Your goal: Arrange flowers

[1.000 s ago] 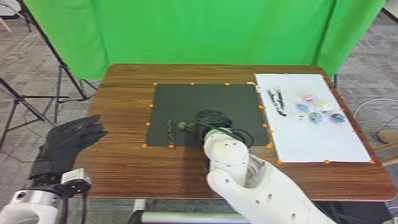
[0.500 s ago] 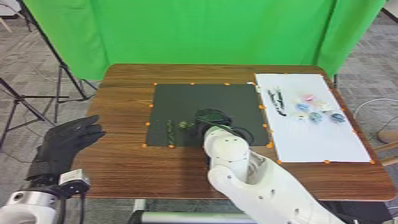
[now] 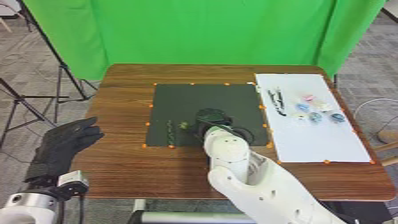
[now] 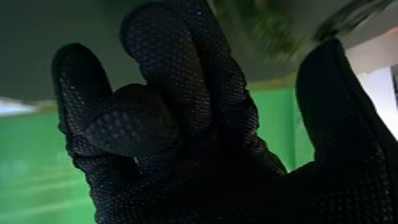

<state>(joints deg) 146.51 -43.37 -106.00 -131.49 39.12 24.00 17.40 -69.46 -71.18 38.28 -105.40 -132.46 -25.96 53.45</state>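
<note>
Head view: right hand point(image 3: 211, 118) sitting over black mat point(image 3: 182, 100), left hand point(image 3: 64, 146) held nearly closed. Right wrist view: fingers partly curled, thumb standing apart, blurred foliage point(image 4: 256, 27) showing; hold unclear.

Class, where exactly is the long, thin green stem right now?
In the head view, the thin green stem lies on the dark mat, near its left edge, just left of the small green sprig and the robot's right hand.
</note>
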